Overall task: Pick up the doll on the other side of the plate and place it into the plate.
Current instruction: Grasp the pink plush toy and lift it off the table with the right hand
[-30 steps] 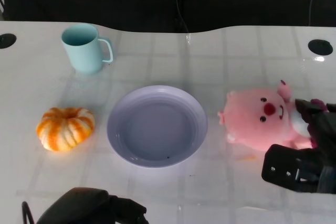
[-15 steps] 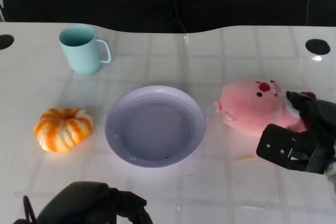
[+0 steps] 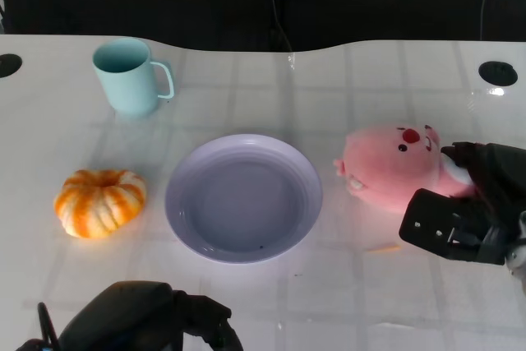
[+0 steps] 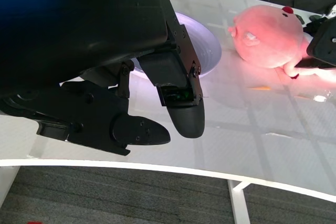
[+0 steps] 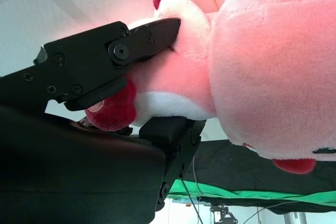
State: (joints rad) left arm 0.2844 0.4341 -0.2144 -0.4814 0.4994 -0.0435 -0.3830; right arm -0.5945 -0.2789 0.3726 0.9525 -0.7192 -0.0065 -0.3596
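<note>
The right hand [image 3: 470, 218] is gripping the pink doll [image 3: 394, 168] at the desk's [image 3: 345, 96] right side, at about three o'clock from the lilac plate [image 3: 244, 197]. In the right wrist view the black fingers [image 5: 105, 59] are pressing into the doll's [image 5: 252, 61] soft body from both sides, one across the pale belly patch and another underneath, so the grasp is closing firmly on the toy. The doll's head, with its red nose and dark eyes, is pointing toward the plate while its body is disappearing behind the hand. Whether the doll is resting on the desk or riding just above it (hard to call from here) I cannot tell; it is sitting just beside the plate's right rim, not over it.

The left hand [image 3: 152, 328] is hanging low at six o'clock, near the desk's front edge. In the left wrist view that hand [image 4: 157, 108] is holding nothing, its fingers [image 4: 181, 103] lying loosely apart over the desk edge, with the plate [image 4: 207, 51] and the doll [image 4: 268, 35] showing beyond them.

A light blue mug [image 3: 130, 76] is standing upright at about eleven o'clock from the plate, handle to the right. An orange-and-white striped pumpkin [image 3: 100, 201] is sitting at nine o'clock, near the plate but apart from it.
</note>
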